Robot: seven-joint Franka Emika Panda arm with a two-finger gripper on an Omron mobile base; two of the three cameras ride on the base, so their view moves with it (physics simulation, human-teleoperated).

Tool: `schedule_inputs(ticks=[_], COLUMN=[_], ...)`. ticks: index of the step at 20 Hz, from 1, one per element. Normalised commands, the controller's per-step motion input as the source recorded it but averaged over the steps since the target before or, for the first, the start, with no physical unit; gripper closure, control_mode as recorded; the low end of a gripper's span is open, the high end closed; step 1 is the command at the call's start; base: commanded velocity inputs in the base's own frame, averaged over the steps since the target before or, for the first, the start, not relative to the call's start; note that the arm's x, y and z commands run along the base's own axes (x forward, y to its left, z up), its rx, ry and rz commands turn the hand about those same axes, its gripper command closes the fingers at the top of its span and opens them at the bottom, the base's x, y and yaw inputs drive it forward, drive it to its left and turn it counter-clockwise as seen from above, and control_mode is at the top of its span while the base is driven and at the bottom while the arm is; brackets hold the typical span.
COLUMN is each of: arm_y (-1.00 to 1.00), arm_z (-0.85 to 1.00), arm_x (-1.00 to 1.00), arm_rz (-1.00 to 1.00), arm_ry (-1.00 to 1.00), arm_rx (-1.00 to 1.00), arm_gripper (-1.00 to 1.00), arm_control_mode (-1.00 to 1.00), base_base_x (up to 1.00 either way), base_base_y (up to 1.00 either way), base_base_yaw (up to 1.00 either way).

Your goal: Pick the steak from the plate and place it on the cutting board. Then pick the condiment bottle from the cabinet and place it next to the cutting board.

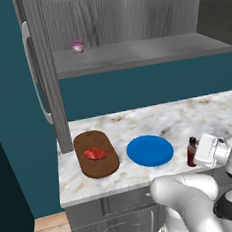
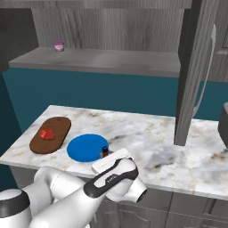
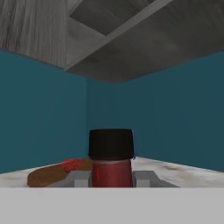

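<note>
1. Standing at the back, the cabinet [image 1: 132,53] is showing its wide open shelf, and the only thing sitting on it is a short pink-lidded cup [image 1: 77,46]; the bottle is no longer up there, so fetching it looks done.
2. Lying on the marble counter [image 1: 188,116], the cutting board [image 1: 95,153] is carrying the steak [image 1: 95,153] near its middle, so step 1 of the task is reading as complete.
3. Sitting just beside the board, the plate [image 1: 150,150] is lying bare, with no meat on it.
4. Reaching in from the counter's front edge, the gripper [image 3: 112,177] is clamping its jaws on the condiment bottle [image 1: 192,152], holding it upright by the body below the black cap.
5. Hanging low at the counter, the bottle is on the far side of the plate from the board, so the plate is lying between them; whether its base is touching the marble I cannot tell.
6. Judging what is left: the bottle is probably needing a spot nearer the board, then a release.
</note>
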Motion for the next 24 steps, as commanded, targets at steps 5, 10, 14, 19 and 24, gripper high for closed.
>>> schedule_inputs(ticks=[5,10,14,19,24], arm_y=[-0.06,-0.06,-0.06,-0.05,-0.02], arm_z=[-0.12,-0.13,-0.15,-0.16,-0.17], arm_x=[0.13,0.15,0.16,0.15,0.10], arm_rz=[0.00,0.00,0.00,0.00,0.00], arm_ry=[0.00,-0.01,-0.02,-0.02,0.00], arm_rx=[0.00,0.00,0.00,0.00,0.00], arm_gripper=[1.00,1.00,1.00,1.00,1.00], arm_control_mode=[-1.00,-1.00,-1.00,-1.00,-1.00], base_base_x=[0.00,0.00,0.00,0.00,0.00], base_base_y=[0.00,0.00,0.00,0.00,0.00], base_base_yaw=[0.00,0.00,0.00,0.00,0.00])
